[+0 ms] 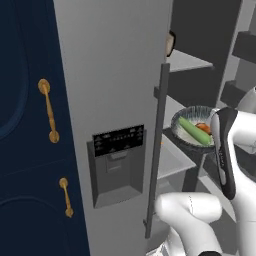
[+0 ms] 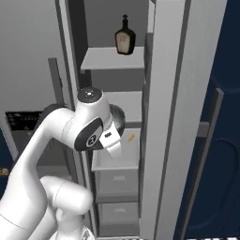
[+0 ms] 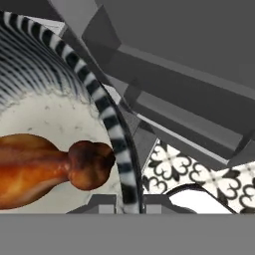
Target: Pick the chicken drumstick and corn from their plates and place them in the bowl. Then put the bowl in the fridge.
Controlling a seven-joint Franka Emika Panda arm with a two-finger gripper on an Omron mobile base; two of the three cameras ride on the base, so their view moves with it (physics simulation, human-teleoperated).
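The bowl (image 1: pixel 192 131) hangs at the end of the arm, inside the open fridge (image 1: pixel 112 100), level with its middle shelves (image 1: pixel 172 162); the gripper (image 3: pixel 130 204) sits at the bowl's rim, its fingers closed on that striped edge (image 3: pixel 117 144), as far as the hand view lets me judge; just beyond the fingertips, inside the bowl, lies the chicken drumstick (image 3: pixel 45 169); the corn (image 1: pixel 194 131) rests beside it; above the hand, on a higher shelf, stands a dark bottle (image 2: pixel 125 37).
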